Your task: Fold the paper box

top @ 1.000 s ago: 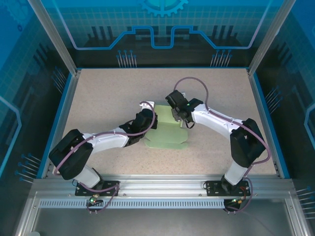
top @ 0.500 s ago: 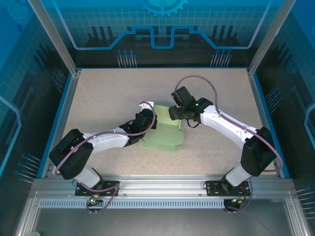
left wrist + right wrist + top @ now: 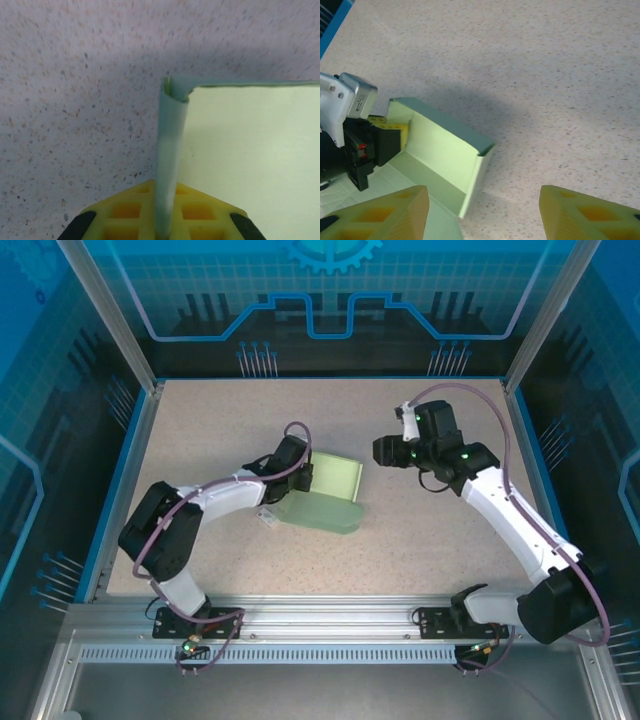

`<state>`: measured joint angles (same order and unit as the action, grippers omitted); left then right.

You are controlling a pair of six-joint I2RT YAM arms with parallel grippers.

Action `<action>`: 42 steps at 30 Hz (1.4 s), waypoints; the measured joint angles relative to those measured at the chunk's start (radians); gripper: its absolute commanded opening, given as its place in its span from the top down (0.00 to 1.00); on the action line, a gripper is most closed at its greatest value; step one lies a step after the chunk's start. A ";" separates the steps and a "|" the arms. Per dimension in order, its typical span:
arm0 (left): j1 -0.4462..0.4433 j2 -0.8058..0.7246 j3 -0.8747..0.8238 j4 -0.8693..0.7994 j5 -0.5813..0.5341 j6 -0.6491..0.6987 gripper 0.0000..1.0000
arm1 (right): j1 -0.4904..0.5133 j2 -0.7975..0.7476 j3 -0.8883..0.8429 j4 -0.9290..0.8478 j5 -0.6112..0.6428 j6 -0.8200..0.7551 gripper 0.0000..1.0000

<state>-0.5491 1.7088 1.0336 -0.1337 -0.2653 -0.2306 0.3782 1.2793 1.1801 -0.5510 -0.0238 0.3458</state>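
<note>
Paper box (image 3: 325,495) sits near the middle of the bench (image 3: 200,430), slightly left of centre, partly formed. From the right wrist view, one long wall stands upright along the far edge, and a short end wall is turned up to meet it at each corner. The rest of the sheet lies flat on the bench towards the arms. Left claw (image 3: 300,475) is clamped on a thin upright wall at the box's left end; the left wrist view shows the card pinched edge-on between the yellow fingers. Right claw (image 3: 385,452) hangs to the right of the box, well apart from it, with jaws spread and nothing in them. Judgement: early to middle stage, with the far wall and both ends up. Remaining: fold the near panel over, tuck the flaps, close the shape. Whether the raised corners are locked or only leaning, cannot tell.
</note>
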 measured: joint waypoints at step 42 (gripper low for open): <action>0.098 0.193 0.361 -0.335 0.240 0.100 0.50 | 0.140 0.351 0.118 0.013 0.123 -0.084 0.13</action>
<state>-0.4511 1.9015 1.3949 -0.4690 -0.0254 -0.1307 0.5179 1.6302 1.2984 -0.5381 0.0990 0.2615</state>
